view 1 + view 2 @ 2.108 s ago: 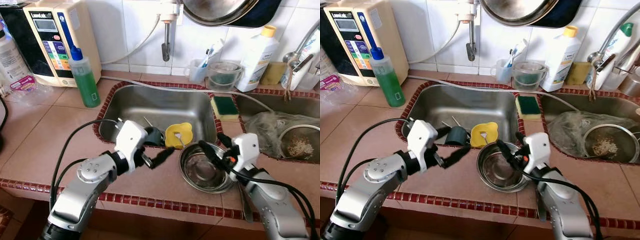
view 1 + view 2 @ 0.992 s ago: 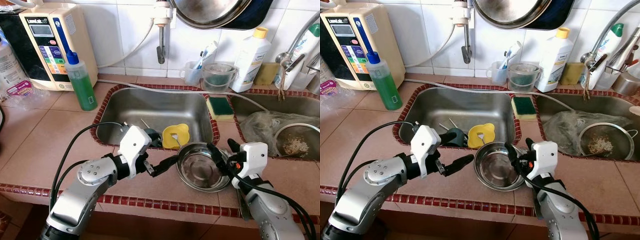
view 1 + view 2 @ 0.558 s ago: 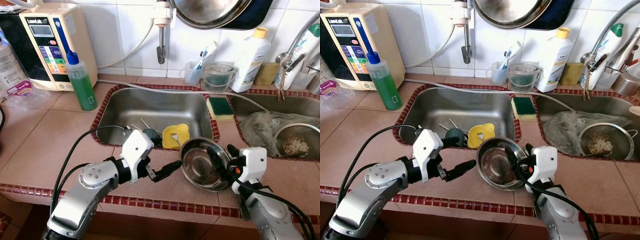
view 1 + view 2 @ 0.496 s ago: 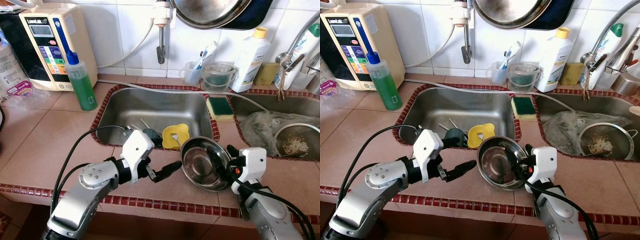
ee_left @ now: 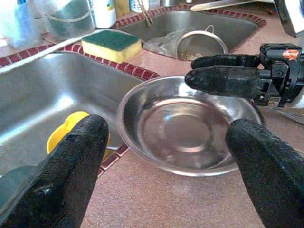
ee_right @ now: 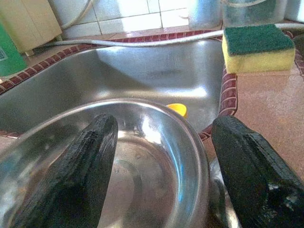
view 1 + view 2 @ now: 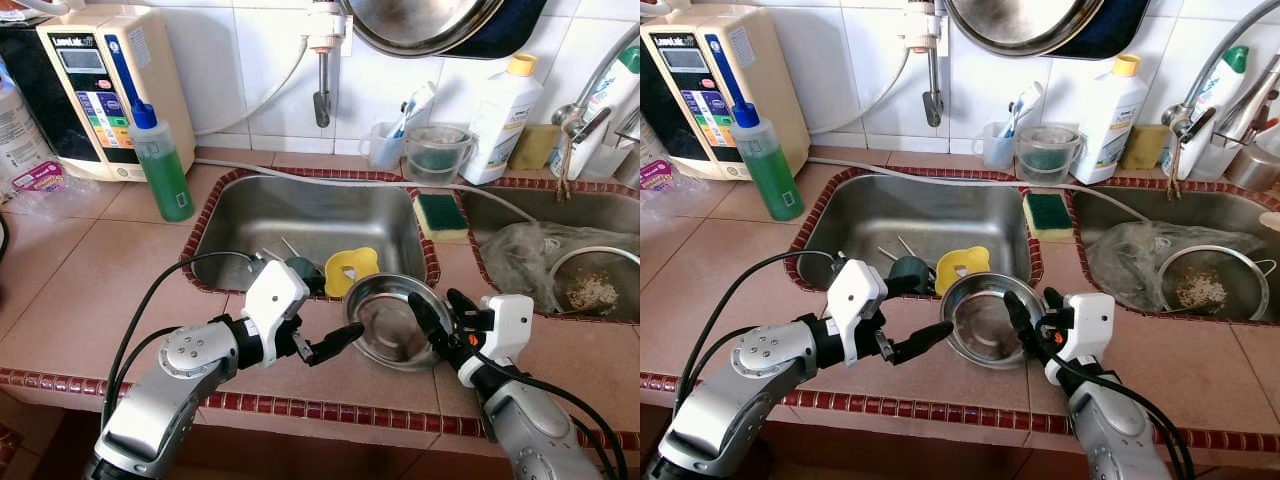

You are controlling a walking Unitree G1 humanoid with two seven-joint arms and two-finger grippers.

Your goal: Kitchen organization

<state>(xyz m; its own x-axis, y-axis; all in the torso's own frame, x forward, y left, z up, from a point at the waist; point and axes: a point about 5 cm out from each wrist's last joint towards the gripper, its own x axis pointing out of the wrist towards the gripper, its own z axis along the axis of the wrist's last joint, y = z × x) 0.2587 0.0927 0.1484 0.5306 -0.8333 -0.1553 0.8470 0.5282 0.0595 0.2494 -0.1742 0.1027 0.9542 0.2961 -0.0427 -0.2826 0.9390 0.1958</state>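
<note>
Bowl: the round stainless-steel bowl (image 7: 392, 322) sits on the tiled desk at the sink's 5 o'clock corner, overlapping its rim.
Right tool (image 7: 438, 318): fingers spread, one inside the bowl, one outside its rim; not clamped.
Left tool (image 7: 335, 340): open, just beside the bowl at its 9 o'clock.
Progress: seemingly early; yellow plastic dish (image 7: 351, 268) and dark cup (image 7: 303, 272) are left in the steel sink (image 7: 300, 215).
Writing: water machine's (image 7: 105, 80) label too small to read.
</note>
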